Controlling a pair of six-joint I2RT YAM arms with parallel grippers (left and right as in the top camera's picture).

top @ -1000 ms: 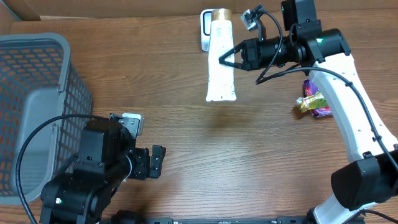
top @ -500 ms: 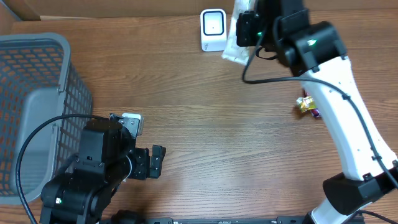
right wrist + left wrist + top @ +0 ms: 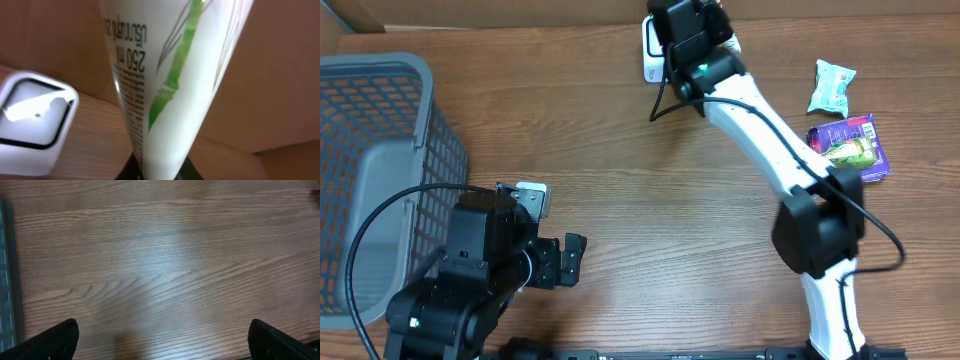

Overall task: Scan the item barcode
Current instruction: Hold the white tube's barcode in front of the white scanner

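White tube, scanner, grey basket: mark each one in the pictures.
white tube (image 3: 170,100), right wrist view, on its printed body.
scanner (image 3: 34,122), right wrist view, on its front window.
grey basket (image 3: 380,62), overhead view, on its far rim.

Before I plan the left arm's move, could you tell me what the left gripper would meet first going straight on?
Probably the bare wooden table: the open left gripper faces only wood in its wrist view, with the grey basket off to one side.
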